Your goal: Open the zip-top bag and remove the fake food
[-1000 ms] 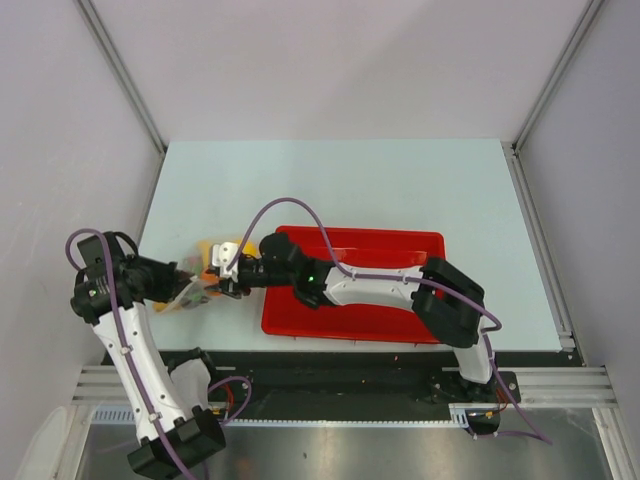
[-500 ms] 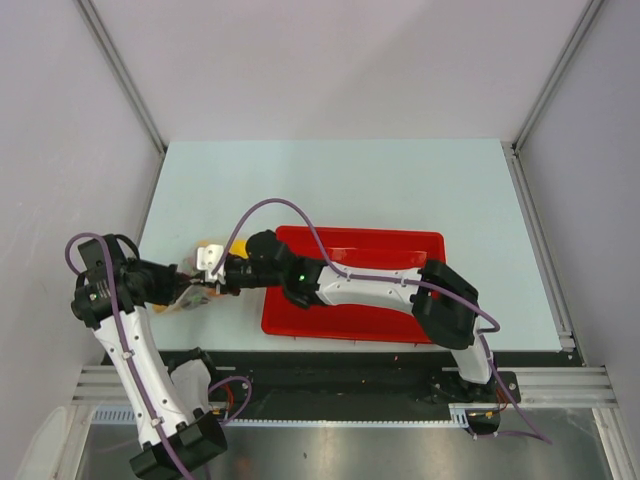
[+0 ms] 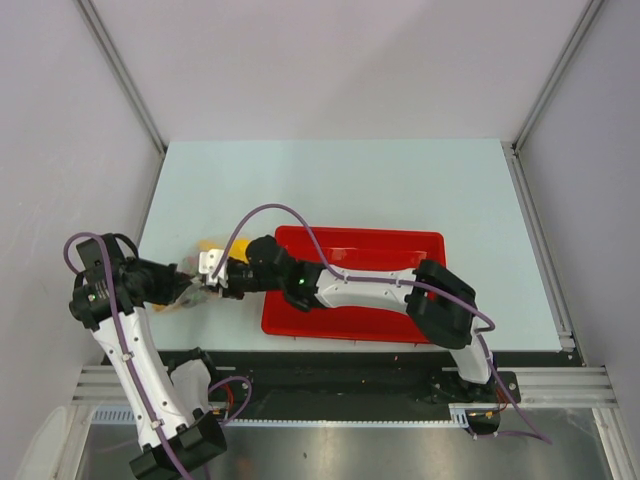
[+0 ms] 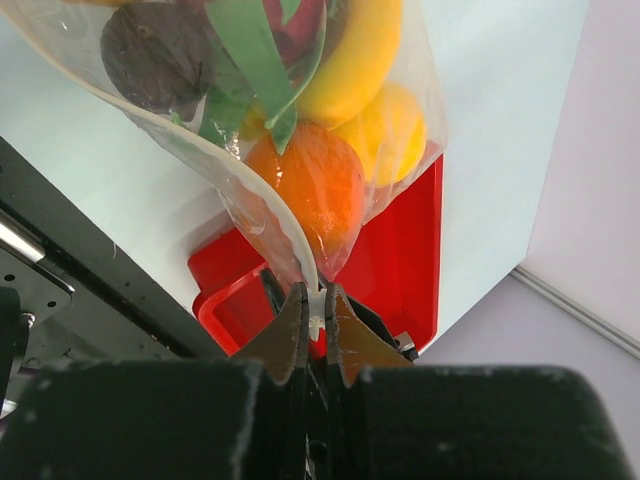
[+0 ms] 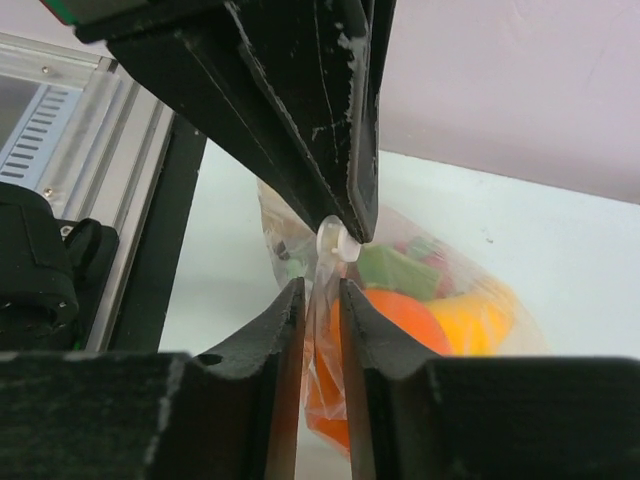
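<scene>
The zip-top bag (image 4: 240,190) hangs by its top strip from my left gripper (image 4: 315,300), which is shut on it. Fake food fills the bag: an orange (image 4: 305,190), a yellow banana (image 4: 355,60), a dark round fruit (image 4: 155,55) and green leaves. In the top view the bag (image 3: 185,292) is at the table's near left, between both grippers. My right gripper (image 5: 322,290) has its narrow jaws part open around a fold of the bag's film (image 5: 325,330), just under the left gripper's fingers (image 5: 300,100). The orange (image 5: 405,315) shows behind.
The red tray (image 3: 400,245) lies right of the bag, under my right forearm. The table's near edge and a black rail (image 4: 60,260) run just below the bag. The left wall is close to my left arm.
My right gripper is still at the bag, and its jaws have narrowed onto the film. My left gripper keeps its hold in place.
</scene>
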`<state>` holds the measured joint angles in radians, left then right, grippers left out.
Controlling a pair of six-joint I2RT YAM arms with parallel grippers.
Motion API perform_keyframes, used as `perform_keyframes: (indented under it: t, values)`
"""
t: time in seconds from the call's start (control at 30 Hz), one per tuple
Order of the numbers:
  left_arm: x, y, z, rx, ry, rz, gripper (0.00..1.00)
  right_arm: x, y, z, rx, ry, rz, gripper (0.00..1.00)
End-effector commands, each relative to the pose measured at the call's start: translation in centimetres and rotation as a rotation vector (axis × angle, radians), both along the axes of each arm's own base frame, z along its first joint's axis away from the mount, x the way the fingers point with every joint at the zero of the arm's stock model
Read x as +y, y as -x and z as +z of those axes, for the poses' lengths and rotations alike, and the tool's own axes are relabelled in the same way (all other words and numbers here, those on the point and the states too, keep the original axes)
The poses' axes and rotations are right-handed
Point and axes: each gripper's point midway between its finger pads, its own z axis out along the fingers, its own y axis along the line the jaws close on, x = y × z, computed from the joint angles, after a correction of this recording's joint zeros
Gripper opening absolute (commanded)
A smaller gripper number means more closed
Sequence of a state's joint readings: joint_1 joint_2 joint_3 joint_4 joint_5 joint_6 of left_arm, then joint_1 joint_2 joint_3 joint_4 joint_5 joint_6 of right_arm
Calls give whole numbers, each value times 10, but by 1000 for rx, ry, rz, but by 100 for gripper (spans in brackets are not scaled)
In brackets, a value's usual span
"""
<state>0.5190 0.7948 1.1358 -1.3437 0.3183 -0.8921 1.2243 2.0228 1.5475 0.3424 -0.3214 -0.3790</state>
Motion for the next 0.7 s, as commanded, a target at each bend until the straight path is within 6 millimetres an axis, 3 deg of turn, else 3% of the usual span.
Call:
perform_keyframes:
  t: [0.0,0.4,0.47,0.67]
  values:
    - [-4,-3,14,-49,10,-1,0,8,2,10,-10,-41,-8,23]
    - [-5,-1,7,-32,15,1,0,22,1,22,-22,-40,-22,23]
    - [-5,1,5,-25,14,2,0,22,-3,18,-29,-20,-30,0]
    - [-4,3,-3,-9,14,4,0,23,-19,34,-30,-37,-104,0]
